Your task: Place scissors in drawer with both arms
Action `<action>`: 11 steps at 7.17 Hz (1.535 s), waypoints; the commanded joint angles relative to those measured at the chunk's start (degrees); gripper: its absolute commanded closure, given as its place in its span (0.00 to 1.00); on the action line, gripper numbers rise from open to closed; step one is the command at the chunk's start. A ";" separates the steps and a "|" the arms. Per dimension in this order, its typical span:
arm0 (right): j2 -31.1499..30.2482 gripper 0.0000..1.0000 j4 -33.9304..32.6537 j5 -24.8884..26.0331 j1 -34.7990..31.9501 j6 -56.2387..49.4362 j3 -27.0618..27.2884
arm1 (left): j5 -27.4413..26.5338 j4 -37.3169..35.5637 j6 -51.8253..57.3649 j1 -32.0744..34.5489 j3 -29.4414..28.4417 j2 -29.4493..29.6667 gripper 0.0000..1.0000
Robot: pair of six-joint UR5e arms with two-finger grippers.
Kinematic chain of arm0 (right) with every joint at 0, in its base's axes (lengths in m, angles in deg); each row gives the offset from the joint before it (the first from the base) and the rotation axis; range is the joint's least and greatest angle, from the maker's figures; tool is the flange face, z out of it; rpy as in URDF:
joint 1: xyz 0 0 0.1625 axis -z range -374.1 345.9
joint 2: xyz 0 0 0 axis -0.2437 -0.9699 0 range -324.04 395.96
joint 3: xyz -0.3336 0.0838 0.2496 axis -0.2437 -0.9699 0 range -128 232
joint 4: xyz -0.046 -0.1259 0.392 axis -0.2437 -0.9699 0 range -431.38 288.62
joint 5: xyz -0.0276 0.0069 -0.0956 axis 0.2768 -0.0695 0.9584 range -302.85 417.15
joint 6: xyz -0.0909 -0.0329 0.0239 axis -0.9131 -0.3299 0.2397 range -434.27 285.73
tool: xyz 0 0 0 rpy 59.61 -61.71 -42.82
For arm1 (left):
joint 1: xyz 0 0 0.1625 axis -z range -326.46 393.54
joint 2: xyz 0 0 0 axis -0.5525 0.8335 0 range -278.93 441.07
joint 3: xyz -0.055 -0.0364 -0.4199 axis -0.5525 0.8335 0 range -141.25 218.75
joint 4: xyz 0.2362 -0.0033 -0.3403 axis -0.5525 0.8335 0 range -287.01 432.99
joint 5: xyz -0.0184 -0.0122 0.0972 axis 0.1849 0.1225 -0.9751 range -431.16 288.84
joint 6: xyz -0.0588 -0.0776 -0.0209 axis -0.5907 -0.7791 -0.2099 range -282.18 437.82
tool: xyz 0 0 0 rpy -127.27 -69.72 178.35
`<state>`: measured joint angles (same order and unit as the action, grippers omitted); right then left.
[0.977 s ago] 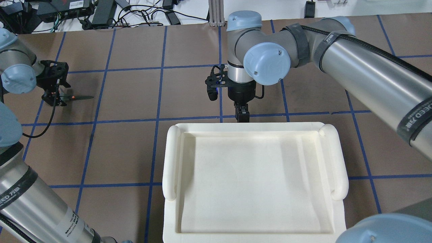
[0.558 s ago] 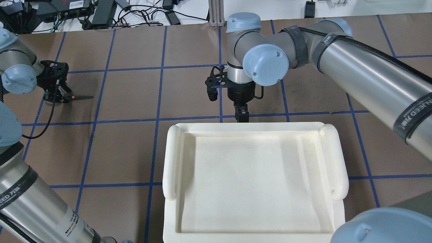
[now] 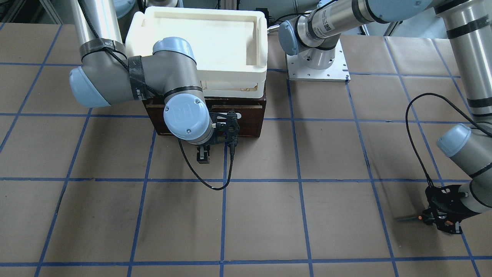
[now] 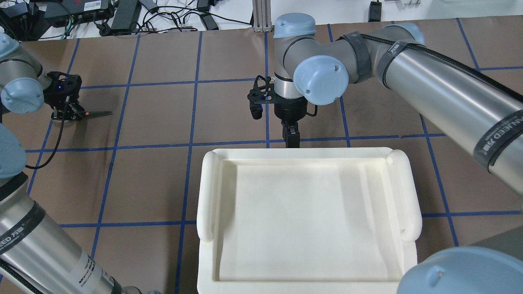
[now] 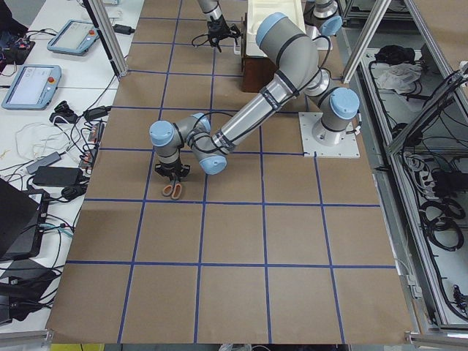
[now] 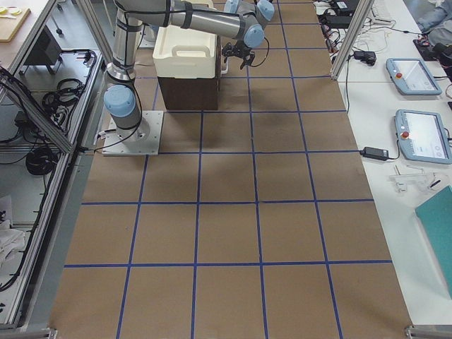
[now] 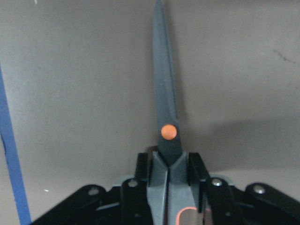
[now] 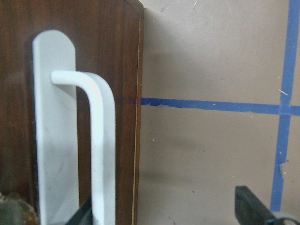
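Table with shut drawer under a cream tray. Risk: the right hand, pointing down with fingers spread astride the white handle, may close off-centre and slip. Left hand, low at the table's left end, pinches the scissors near the pivot; they could swivel.

Bright, even light from above fills the exterior views, and shadows on the brown surface are faint and soft-edged. The cream tray is nearly washed out in the overhead view. The left wrist view is dimmer and greyish, with the scissors fairly sharp. In the right wrist view the white handle is fairly sharp.
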<state>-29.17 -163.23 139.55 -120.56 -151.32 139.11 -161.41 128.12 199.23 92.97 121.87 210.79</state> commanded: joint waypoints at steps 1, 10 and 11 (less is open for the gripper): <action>0.01 0.00 -2.09 1.27 0.02 -1.26 -0.19 | 0.34 0.68 0.22 0.42 0.02 -1.56 1.00; 3.87 0.00 -11.23 3.74 0.63 -2.76 -3.78 | 0.95 9.91 -6.52 5.86 0.81 -9.04 1.00; 5.09 0.00 -11.24 3.74 0.81 -3.02 -5.62 | 2.43 12.18 -9.16 6.57 0.81 -9.74 1.00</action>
<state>-25.33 -174.14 143.27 -119.93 -154.12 135.22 -160.17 138.34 192.87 98.53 122.68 201.79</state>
